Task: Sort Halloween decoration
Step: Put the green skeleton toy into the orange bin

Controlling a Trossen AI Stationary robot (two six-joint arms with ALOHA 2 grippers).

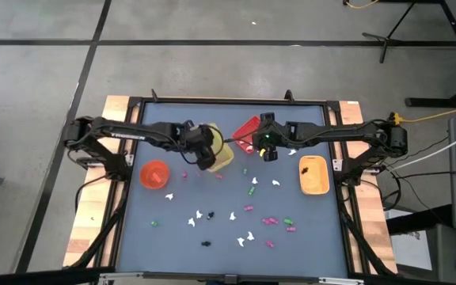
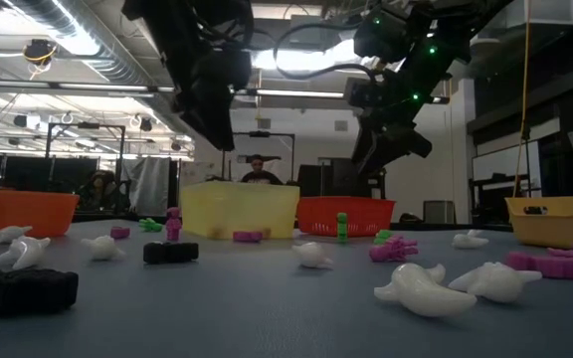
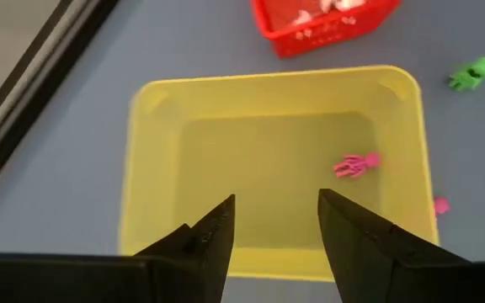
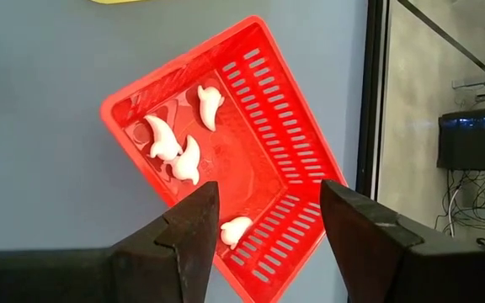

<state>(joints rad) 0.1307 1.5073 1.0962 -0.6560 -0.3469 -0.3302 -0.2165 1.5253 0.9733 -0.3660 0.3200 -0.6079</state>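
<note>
Small white, pink, green and black trinkets (image 1: 248,218) lie scattered over the near half of the blue table. My left gripper (image 3: 276,220) hovers open above the near wall of the yellow bin (image 3: 276,160), where one pink trinket (image 3: 357,164) lies on the bin floor. My right gripper (image 4: 266,212) hangs open over the red slotted bin (image 4: 234,160), which holds several white trinkets (image 4: 175,151). In the high view, the left gripper (image 1: 204,154) and the right gripper (image 1: 266,149) both stand near the far middle of the table.
An orange bowl (image 1: 155,174) stands at the left and an orange tray (image 1: 313,176) with a black trinket at the right. A green trinket (image 3: 471,74) lies beside the yellow bin. In the low view, people show in the room beyond the table.
</note>
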